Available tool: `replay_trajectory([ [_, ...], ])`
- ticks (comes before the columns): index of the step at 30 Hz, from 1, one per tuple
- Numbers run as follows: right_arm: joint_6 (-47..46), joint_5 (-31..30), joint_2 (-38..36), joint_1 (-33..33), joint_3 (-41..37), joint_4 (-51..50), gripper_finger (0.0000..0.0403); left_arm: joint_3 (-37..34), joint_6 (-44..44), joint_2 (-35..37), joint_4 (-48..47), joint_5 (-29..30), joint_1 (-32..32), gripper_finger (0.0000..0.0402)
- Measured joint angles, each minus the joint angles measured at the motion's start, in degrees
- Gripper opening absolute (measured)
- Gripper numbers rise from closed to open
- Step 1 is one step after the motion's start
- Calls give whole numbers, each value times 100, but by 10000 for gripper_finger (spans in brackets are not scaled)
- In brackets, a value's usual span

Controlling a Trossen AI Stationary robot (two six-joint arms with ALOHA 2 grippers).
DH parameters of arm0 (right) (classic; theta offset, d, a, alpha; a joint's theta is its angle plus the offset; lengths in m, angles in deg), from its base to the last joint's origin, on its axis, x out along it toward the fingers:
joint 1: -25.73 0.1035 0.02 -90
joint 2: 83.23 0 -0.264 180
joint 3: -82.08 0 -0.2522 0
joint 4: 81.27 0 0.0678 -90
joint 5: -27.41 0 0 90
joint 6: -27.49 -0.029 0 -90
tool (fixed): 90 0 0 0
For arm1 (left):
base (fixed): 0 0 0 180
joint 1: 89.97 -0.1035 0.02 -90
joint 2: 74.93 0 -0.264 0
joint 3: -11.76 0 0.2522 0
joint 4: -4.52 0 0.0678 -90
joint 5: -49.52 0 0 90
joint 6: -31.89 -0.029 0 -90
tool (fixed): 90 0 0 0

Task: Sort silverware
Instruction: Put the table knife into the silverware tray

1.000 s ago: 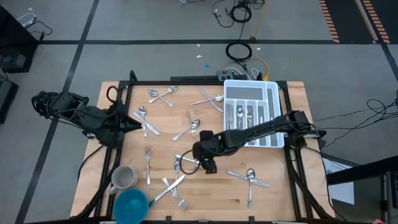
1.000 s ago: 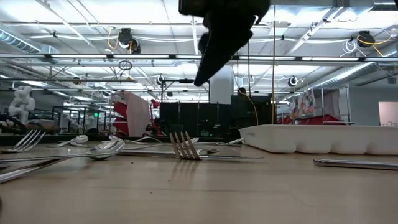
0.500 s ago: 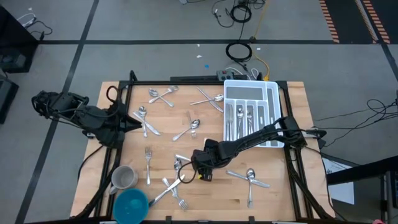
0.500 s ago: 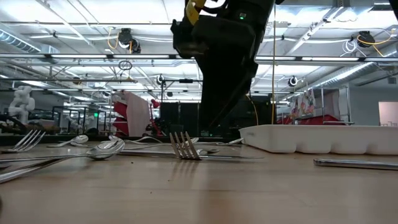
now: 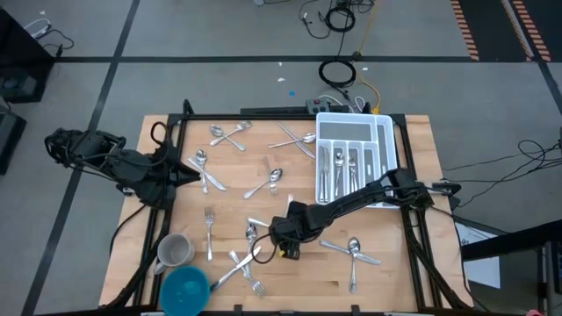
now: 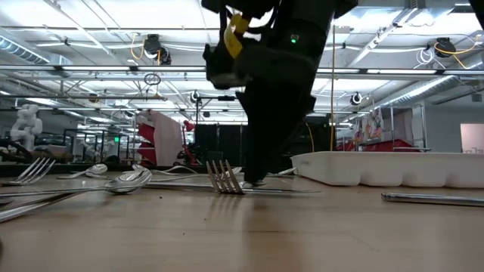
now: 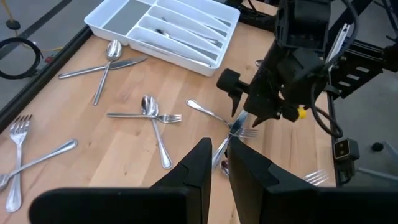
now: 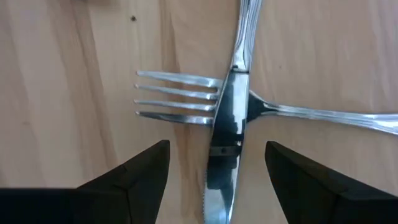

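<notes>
Silverware lies scattered over the wooden table (image 5: 290, 272). Near the table's middle a knife (image 8: 225, 130) lies across a fork (image 8: 180, 96), the fork also showing in the low view (image 6: 223, 177). My right gripper (image 8: 217, 186) points steeply down just above that crossing (image 5: 256, 230), open, one finger on either side of the knife and apart from it. Seen from the left wrist, my right gripper (image 7: 245, 121) hangs over the same pair. My left gripper (image 7: 219, 165) waits raised at the table's left edge (image 5: 189, 175), its fingers nearly together with nothing between them.
The white organiser tray (image 5: 386, 123) stands at the far right with several pieces in its slots. A grey mug (image 5: 174, 250) and a blue bowl (image 5: 184, 288) sit at the near left. Loose forks, spoons and knives lie around the gripper, such as a spoon (image 5: 354, 250).
My right gripper has come down toward the knife-and-fork crossing and slightly toward the table's near edge, rolling its wrist on the way. It has stayed open. The silverware has not moved.
</notes>
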Motion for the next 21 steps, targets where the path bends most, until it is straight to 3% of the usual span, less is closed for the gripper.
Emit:
replay_trajectory([
  [10, -323, -38, 477, 9, 37, -15, 241, 0, -2, -2, -21, 56, 1, 56],
  [15, -604, -20, 555, 56, 44, -40, 179, 0, -145, -4, -40, 69, 1, 56],
  [21, -1148, 17, 544, -31, 37, -102, 68, 0, -244, -4, -39, 96, 1, 56],
])
